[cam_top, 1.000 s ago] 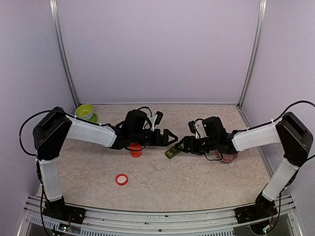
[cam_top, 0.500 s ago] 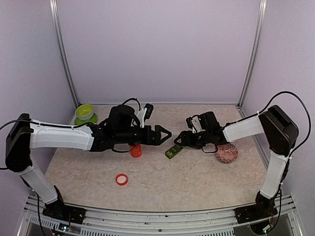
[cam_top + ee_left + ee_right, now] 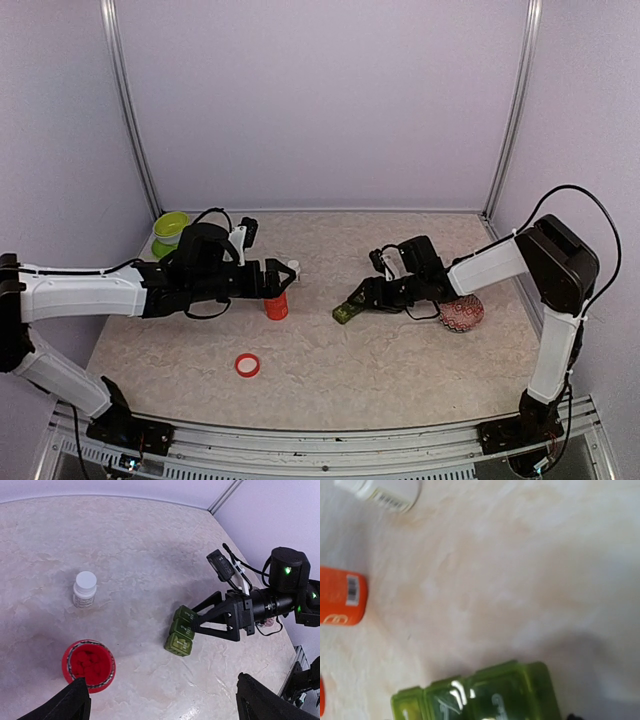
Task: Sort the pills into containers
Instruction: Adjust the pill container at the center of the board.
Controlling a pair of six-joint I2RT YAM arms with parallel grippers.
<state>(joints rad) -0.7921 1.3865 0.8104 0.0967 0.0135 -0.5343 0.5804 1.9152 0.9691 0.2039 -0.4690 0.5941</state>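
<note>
The containers (image 3: 345, 311), a row of three dark green boxes with shut, numbered lids, lie on the table mid-right; they also show in the left wrist view (image 3: 179, 637) and the right wrist view (image 3: 475, 697). My right gripper (image 3: 362, 298) is at the row's right side (image 3: 193, 620), its fingertips about a box width apart and touching it. I cannot tell whether it clamps the row. An open orange bottle (image 3: 276, 305) holds red pills (image 3: 90, 661). My left gripper (image 3: 283, 280) is open and empty just above that bottle (image 3: 160, 707).
A small white capped bottle (image 3: 293, 268) stands behind the orange one (image 3: 84, 589). A red cap (image 3: 247, 365) lies near the front. A lime-green bowl (image 3: 171, 228) sits far left. A red patterned dish (image 3: 462, 313) lies right of my right gripper.
My left arm has pulled back to the left, from beside the containers to over the orange bottle. My right gripper has come down slightly.
</note>
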